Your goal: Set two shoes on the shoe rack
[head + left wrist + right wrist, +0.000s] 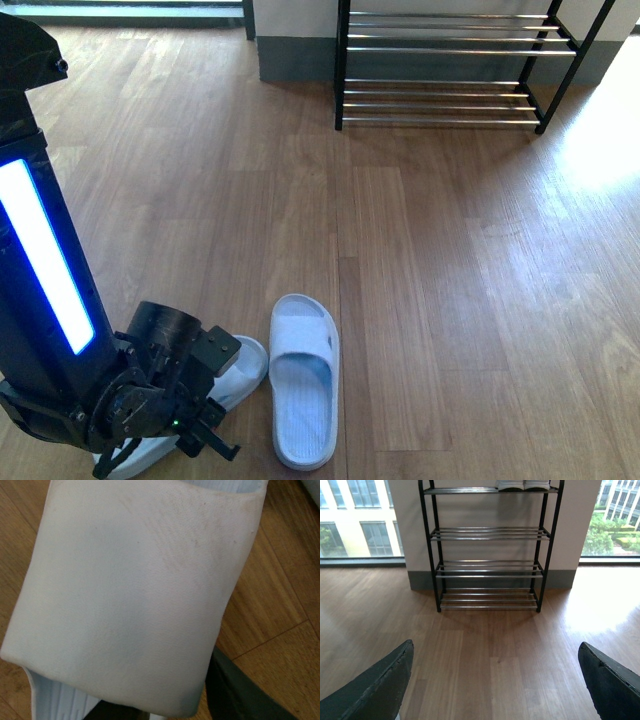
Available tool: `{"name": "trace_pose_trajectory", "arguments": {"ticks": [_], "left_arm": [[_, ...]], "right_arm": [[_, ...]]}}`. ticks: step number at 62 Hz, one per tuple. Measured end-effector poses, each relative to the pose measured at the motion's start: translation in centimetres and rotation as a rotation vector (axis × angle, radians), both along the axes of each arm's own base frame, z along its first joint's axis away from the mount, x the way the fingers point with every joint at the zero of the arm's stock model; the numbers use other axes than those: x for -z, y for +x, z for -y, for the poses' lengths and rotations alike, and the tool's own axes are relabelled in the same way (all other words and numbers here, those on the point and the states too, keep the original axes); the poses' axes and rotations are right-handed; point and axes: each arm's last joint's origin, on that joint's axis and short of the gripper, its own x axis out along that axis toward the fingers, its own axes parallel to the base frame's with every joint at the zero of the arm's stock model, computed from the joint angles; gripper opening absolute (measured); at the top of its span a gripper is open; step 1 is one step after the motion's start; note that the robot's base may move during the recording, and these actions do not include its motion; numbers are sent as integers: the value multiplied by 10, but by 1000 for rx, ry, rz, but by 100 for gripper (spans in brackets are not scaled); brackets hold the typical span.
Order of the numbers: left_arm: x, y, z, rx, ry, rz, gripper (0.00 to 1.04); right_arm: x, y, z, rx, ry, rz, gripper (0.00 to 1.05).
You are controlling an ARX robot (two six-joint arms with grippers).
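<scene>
Two pale-blue slide sandals lie on the wooden floor close in front of me. One sandal [303, 395] lies free with its toe pointing away. To its left, my left gripper [205, 425] is closing on the other sandal [245, 365], which the arm half hides. That sandal's broad strap [135, 595] fills the left wrist view, with a dark finger [240, 695] beside it. The shoe rack [445, 70] stands far off against the wall; its lower chrome tiers [490, 570] are bare. My right gripper [495, 690] faces the rack, open and holding nothing.
A pair of white-soled shoes [522, 485] sits on the rack's top tier, cut off by the picture edge. Windows flank the wall behind the rack. Bare wooden floor [450, 260] stretches between the sandals and the rack. My arm's lit column [45, 260] stands at the left.
</scene>
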Motion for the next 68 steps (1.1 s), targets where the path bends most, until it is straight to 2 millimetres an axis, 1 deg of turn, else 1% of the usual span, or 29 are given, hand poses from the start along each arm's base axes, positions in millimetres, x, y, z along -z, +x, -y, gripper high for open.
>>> {"name": "trace_pose_trajectory", "arguments": {"ticks": [5,9,10,15,18,23,24,27,28,30,31,33,36,38,39,41,42,43,44,46,49,54,57,59,62,64,65,67,68], "left_arm": [[0,1,-2,-9,2,2,15],[0,2,-4,-25,7,8,3],[0,3,-4,-33,5,7,2],[-3,4,-7,-58,4,13,2],[-9,5,-10,-93,-4,15,2],[-26,9,-18,-166,-22,35,2],[-33,11,-20,-194,-33,43,2],[-44,14,-25,-225,-40,62,2],[-53,17,-28,-250,-40,83,2],[-62,21,-31,-271,-43,105,2],[-71,24,-35,-294,-52,126,2],[-80,27,-38,-316,-55,149,2],[-105,34,-48,-364,-48,218,2],[-115,36,-52,-385,-48,240,2],[-125,37,-56,-405,-54,259,2],[-134,38,-60,-431,-59,279,2],[-144,39,-64,-454,-56,302,2],[-149,39,-66,-468,-53,314,2],[-158,38,-69,-492,-46,336,2],[-167,38,-72,-514,-42,356,2],[-190,33,-79,-568,-38,408,2],[-217,25,-84,-616,-29,474,2],[-240,16,-86,-651,-40,525,2],[-249,11,-86,-661,-41,548,2],[-270,-1,-87,-692,-49,601,2],[-279,-7,-87,-703,-47,621,2],[-287,-13,-86,-712,-44,643,2],[-296,-19,-86,-721,-40,672,2],[-303,-26,-86,-727,-39,700,2]], "right_arm": [[0,0,0,0,0,0,95],[0,0,0,0,0,0,95],[0,0,0,0,0,0,95],[0,0,0,0,0,0,95],[0,0,0,0,0,0,95],[0,0,0,0,0,0,95],[0,0,0,0,0,0,95],[0,0,0,0,0,0,95],[0,0,0,0,0,0,95],[0,0,0,0,0,0,95],[0,0,0,0,0,0,95],[0,0,0,0,0,0,95],[0,0,0,0,0,0,95],[0,0,0,0,0,0,95],[0,0,0,0,0,0,95],[0,0,0,0,0,0,95],[0,0,0,0,0,0,95],[0,0,0,0,0,0,95],[0,0,0,0,0,0,95],[0,0,0,0,0,0,95],[0,0,0,0,0,0,95],[0,0,0,0,0,0,95],[0,0,0,0,0,0,95],[0,0,0,0,0,0,95],[0,0,0,0,0,0,95],[0,0,0,0,0,0,95],[0,0,0,0,0,0,95],[0,0,0,0,0,0,95],[0,0,0,0,0,0,95]]}}
